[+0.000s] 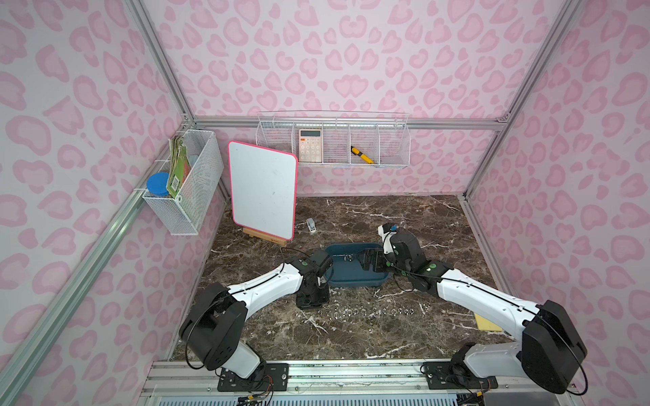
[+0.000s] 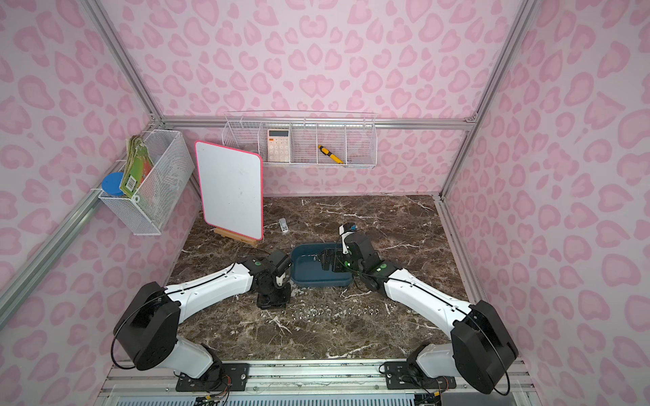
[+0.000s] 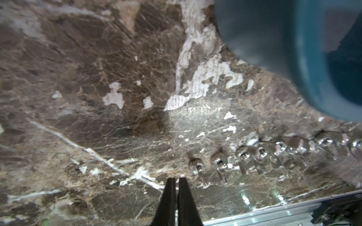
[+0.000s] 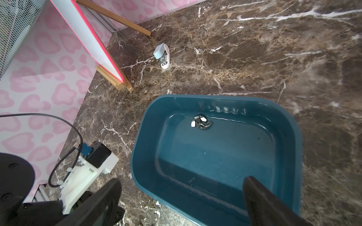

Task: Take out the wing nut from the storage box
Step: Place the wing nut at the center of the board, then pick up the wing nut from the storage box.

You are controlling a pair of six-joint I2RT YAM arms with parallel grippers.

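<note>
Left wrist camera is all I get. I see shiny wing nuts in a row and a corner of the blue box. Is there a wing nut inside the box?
Observer: Yes, two wing nuts lie on the floor of the storage box, near the wall farthest from the robot.
Operator: Is the other tool grabbing one?
Observer: No. The right tool is open over the box, apart from the nuts.
Operator: What's behind the box?
Observer: What looks like a small stapler sits on the table, near the whiteboard.
</note>
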